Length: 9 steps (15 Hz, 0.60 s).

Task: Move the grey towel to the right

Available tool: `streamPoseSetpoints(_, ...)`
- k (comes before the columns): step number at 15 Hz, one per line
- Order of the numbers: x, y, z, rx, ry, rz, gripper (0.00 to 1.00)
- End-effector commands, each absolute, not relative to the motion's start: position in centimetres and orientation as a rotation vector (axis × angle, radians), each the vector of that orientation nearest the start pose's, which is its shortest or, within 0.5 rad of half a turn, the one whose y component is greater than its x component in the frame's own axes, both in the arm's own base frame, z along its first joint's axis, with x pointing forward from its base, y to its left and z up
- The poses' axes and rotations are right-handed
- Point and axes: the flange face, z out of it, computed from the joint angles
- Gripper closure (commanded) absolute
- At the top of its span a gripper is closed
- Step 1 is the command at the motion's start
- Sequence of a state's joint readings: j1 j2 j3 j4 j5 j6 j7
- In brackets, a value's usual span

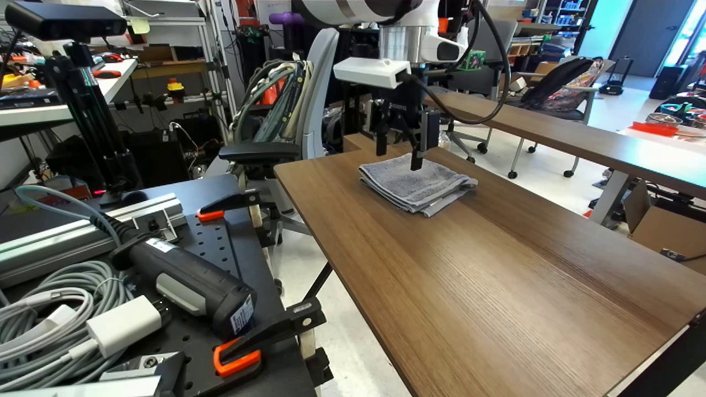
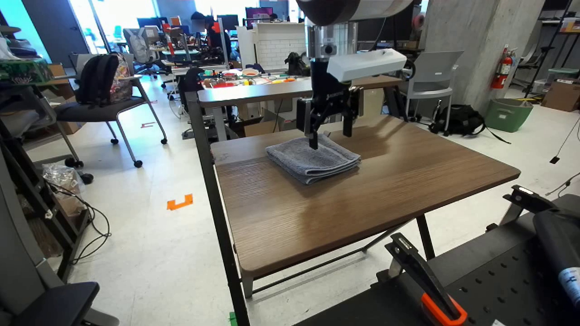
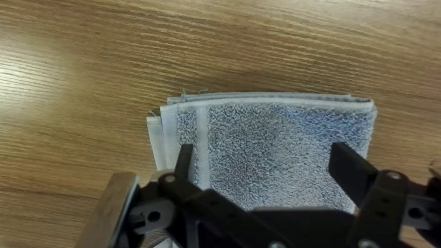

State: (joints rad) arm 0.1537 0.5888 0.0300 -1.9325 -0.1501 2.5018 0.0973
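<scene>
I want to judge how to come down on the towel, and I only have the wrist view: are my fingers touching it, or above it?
Observer: Above, it seems: in an exterior view, one fingertip of the open gripper shows past the outline of the grey towel.
Operator: Good. Where does the towel lie?
Observer: In an exterior view, toward the far end of the wooden table, as that camera looks at it.
Operator: And is anything standing alongside, out of my sight?
Observer: Yes, a black bench with clamps along its edge; both exterior views show it beside the table.
</scene>
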Motion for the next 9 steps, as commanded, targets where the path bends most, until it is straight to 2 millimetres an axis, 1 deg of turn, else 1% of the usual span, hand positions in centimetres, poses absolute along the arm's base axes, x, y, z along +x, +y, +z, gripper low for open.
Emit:
streamPoseSetpoints(1, 63.0, 11.6, 16.0, -3.17, -0.38, 0.058, 0.0)
streamPoseSetpoints(5, 64.4, 11.3, 14.2, -3.179, -0.403, 0.124, 0.0)
streamPoseSetpoints(9, 65.7, 10.9, 13.1, -3.191, -0.397, 0.208, 0.0)
